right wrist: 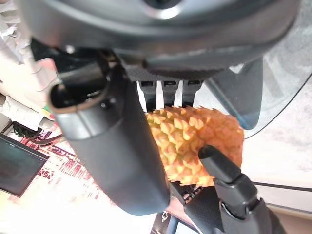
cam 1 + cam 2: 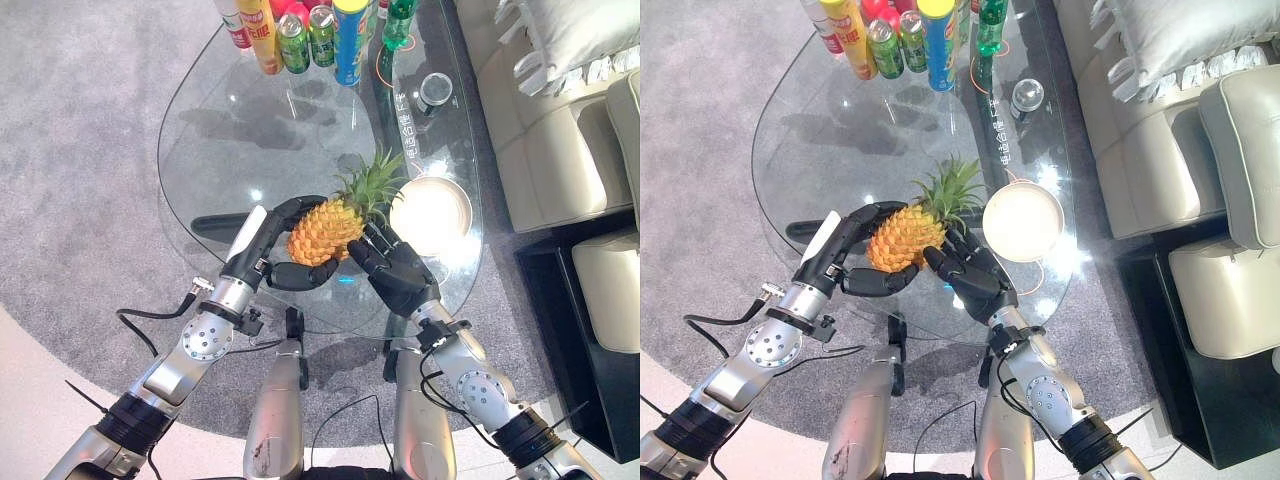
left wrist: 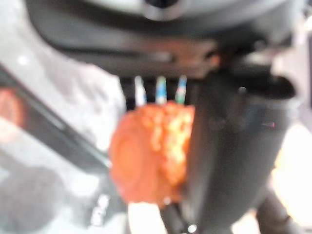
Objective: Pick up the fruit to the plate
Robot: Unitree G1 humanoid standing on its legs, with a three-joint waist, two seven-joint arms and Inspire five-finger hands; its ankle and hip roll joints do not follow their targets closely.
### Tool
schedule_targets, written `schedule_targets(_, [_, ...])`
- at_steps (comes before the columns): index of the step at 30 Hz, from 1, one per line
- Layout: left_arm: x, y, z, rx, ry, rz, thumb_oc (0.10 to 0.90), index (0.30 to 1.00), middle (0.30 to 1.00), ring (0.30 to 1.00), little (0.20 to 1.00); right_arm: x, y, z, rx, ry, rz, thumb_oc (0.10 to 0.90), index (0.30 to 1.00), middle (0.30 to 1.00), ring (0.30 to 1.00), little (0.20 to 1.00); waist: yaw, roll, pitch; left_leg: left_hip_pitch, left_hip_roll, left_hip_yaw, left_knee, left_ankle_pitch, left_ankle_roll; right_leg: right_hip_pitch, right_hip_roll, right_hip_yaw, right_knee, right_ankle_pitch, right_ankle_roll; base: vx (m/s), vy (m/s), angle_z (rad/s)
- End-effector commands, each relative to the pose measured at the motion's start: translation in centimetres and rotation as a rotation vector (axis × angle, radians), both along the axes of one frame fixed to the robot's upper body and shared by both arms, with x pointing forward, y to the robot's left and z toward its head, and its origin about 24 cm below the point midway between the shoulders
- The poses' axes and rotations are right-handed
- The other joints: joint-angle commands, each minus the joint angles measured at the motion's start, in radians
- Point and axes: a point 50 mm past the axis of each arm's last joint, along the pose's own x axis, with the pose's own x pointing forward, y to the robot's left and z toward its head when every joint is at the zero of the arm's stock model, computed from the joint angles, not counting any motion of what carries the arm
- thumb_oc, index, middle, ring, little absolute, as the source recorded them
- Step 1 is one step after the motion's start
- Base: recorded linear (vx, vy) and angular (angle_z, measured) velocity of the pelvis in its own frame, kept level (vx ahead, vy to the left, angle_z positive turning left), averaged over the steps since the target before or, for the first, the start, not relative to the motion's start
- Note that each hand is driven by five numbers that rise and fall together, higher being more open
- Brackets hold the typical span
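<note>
The pineapple (image 2: 325, 229) lies on its side over the glass desk (image 2: 220, 150), held by the left robot hand alone, just left of the white plate (image 2: 431, 215). Its green crown (image 2: 375, 185) points up and away toward the plate's near-left edge; whether the leaves touch the rim is hard to tell. The plate is so brightly lit that its surface shows no detail.

The left robot hand (image 2: 270, 245) wraps the fruit's left side: fingers curl over the top and the thumb hooks underneath, so it is clamped on the pineapple. In the left wrist view the fruit (image 3: 151, 151) is an orange blur, partly hidden behind the dark thumb (image 3: 234, 156).

The right robot hand (image 2: 395, 265) is open at the fruit's lower right side, fingers (image 2: 375, 240) spread, not yet gripping it. In the right wrist view the thumb (image 1: 112, 156) covers part of the pineapple (image 1: 195, 141), and the other hand's finger (image 1: 224, 170) crosses its front.

The fruit is lifted off the glass.

At the desk's far edge stand cans (image 2: 307, 40) and bottles (image 2: 258, 30), their tops cut off by the frame. A small jar (image 2: 435, 92) sits near the right edge. A pale sofa (image 2: 560, 130) is at right, only partly in frame.
</note>
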Motion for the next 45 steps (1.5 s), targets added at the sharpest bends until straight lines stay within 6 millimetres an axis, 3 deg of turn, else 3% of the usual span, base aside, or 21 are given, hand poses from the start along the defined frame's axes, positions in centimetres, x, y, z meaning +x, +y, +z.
schedule_targets(1, [-2.0,-2.6,5.2,-0.063,-0.267,-0.197,0.1,0.3,0.3,0.3,0.2,-0.6,2.9,6.5,0.184,-0.361,0.187,0.8,0.9,0.9,0.9,0.9,-0.024,-0.009,-0.024,-0.049,-0.134,0.081,0.141,-0.116,0.066,0.08,0.107,-0.088,-0.106,0.013,-0.035,0.0,0.0,0.0])
schedule_targets(15, [-1.6,-3.1,4.6,-0.026,-0.207,-0.238,0.1,0.3,0.3,0.3,0.2,0.0,2.4,7.5,0.225,-0.4,0.113,0.8,0.9,0.9,0.9,0.9,-0.027,-0.006,-0.024,-0.057,-0.132,0.088,0.153,-0.123,0.063,0.077,0.102,-0.097,-0.106,0.014,-0.033,0.0,0.0,0.0])
schedule_targets(22, [-1.4,-4.5,2.7,0.12,-0.035,-0.372,0.1,0.3,0.3,0.3,0.2,0.9,1.4,8.0,0.194,-0.419,0.017,0.8,0.9,0.9,0.9,0.9,-0.031,0.001,-0.024,-0.058,-0.132,0.091,0.161,-0.128,0.065,0.073,0.093,-0.1,-0.1,0.018,-0.03,0.0,0.0,0.0])
schedule_targets(37, [-1.8,-5.8,1.1,0.191,0.122,-0.515,0.1,0.3,0.3,0.3,0.2,1.9,0.1,7.1,0.166,-0.376,-0.089,0.8,0.9,0.9,0.9,0.9,-0.044,0.01,-0.024,-0.064,-0.136,0.093,0.162,-0.132,0.072,0.062,0.088,-0.089,-0.106,0.029,-0.023,0.0,0.0,0.0])
schedule_targets(38, [-2.2,-6.3,0.7,0.199,0.185,-0.587,0.1,0.3,0.3,0.3,0.2,2.1,-0.3,7.0,0.171,-0.37,-0.119,0.8,0.9,0.9,0.9,0.9,-0.047,0.012,-0.024,-0.066,-0.137,0.095,0.162,-0.132,0.073,0.06,0.086,-0.088,-0.107,0.032,-0.022,0.0,0.0,0.0])
schedule_targets(45, [-2.2,-6.7,0.2,0.181,0.231,-0.596,0.1,0.3,0.3,0.3,0.2,2.3,-0.9,6.7,0.181,-0.351,-0.177,0.8,0.9,0.9,0.9,0.9,-0.055,0.015,-0.024,-0.055,-0.138,0.099,0.147,-0.131,0.078,0.061,0.082,-0.084,-0.112,0.037,-0.016,0.0,0.0,0.0])
